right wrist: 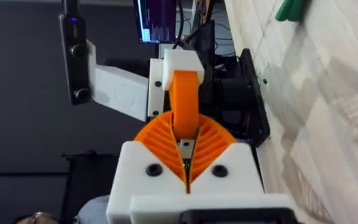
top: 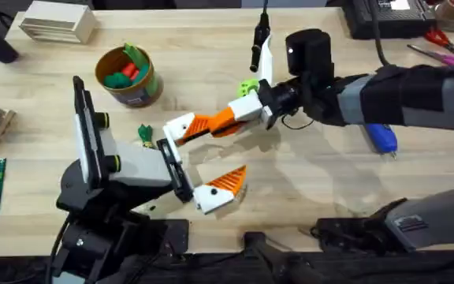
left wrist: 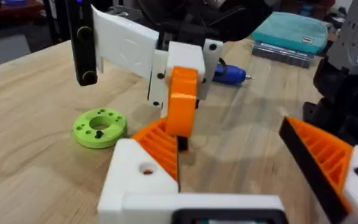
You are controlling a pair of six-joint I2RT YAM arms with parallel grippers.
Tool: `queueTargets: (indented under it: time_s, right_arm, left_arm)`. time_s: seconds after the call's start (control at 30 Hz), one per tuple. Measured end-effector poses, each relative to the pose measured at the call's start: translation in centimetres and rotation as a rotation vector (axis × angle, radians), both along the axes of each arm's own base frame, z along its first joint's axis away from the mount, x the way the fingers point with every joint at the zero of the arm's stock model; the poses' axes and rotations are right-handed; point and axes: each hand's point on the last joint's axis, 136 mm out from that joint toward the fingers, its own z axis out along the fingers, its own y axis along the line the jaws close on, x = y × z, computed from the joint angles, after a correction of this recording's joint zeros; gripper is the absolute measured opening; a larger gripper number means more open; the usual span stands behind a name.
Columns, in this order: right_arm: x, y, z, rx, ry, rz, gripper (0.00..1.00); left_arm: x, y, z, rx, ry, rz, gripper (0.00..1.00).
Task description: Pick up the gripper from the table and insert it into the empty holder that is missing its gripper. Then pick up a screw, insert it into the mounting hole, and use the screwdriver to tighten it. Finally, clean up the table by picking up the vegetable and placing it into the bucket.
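The right gripper, closed on the orange gripper, presses it against the wide-open left gripper's holder.

Orange ridged gripper w/ stripes. Left gripper: white mounts, orange ribbed pads. Right gripper: white w/ orange ribbed pads. Lime-green ring disc. Bright blue screwdriver. Dark green vegetable. Tan-orange bucket, dark band; pale wood table.
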Motion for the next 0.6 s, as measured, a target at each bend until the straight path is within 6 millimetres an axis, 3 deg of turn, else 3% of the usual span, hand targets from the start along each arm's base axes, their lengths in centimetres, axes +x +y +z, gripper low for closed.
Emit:
queueTargets:
  time_s: [0.3,0.6]
  right_arm:
    - [0.16,0.25,-0.14,-0.008,-0.010,-0.012,0.027]
    - [-0.32,0.78,-0.15,-0.008,-0.021,0.000,0.230]
  left_arm:
    - [0.20,0.12,-0.01,-0.004,0.010,0.013,0.989]
    - [0.05,0.05,0.01,-0.004,0.007,0.003,0.988]
